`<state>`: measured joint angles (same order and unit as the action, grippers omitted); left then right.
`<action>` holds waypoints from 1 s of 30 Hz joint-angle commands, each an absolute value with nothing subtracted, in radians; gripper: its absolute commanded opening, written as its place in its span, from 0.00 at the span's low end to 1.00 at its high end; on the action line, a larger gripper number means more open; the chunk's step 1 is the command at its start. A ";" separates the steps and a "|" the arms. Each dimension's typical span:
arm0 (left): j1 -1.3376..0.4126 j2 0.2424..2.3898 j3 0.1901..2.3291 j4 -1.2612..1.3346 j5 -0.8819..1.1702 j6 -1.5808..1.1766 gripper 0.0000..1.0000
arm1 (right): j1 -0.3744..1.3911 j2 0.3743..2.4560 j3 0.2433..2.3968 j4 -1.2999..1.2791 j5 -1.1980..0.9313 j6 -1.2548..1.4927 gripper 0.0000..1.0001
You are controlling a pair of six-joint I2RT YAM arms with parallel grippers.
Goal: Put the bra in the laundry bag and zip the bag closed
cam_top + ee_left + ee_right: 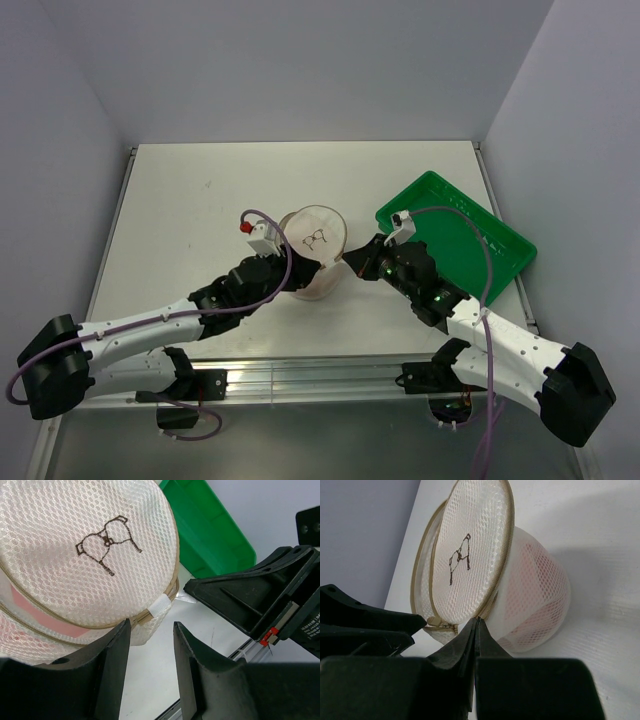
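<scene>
The round white mesh laundry bag (315, 243) stands between my two grippers. Its top disc bears a small dark mark and is lifted at one side, with the zip partly open. It also shows in the left wrist view (75, 540) and the right wrist view (470, 545). The pale pink bra (530, 580) lies inside the bag and shows through the mesh (50, 617). My left gripper (150, 640) is open and empty beside the bag's near rim (288, 284). My right gripper (477, 621) is shut, pinching the bag's zip rim (352, 262). The zip pull (434, 623) hangs just to its left.
A green rectangular plastic tray (470, 250) sits at the right, behind my right arm, and shows in the left wrist view (210, 535). The metal rail of the table's near edge (320, 380) runs between the arm bases. Grey walls enclose the table.
</scene>
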<state>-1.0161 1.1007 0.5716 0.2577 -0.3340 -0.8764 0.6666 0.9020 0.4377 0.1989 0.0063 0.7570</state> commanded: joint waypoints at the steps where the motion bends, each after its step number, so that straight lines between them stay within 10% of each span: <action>1: -1.019 1.097 0.568 0.287 -0.342 -0.874 0.46 | 0.664 0.887 0.440 0.242 0.014 0.738 0.00; 30: -1.017 1.164 0.571 0.236 -0.373 -0.913 0.45 | 0.663 0.911 0.463 0.253 0.009 0.729 0.00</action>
<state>-1.0161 1.1408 0.5621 0.1978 -0.3824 -0.9047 0.6666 0.9054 0.4377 0.2005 0.0063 0.7395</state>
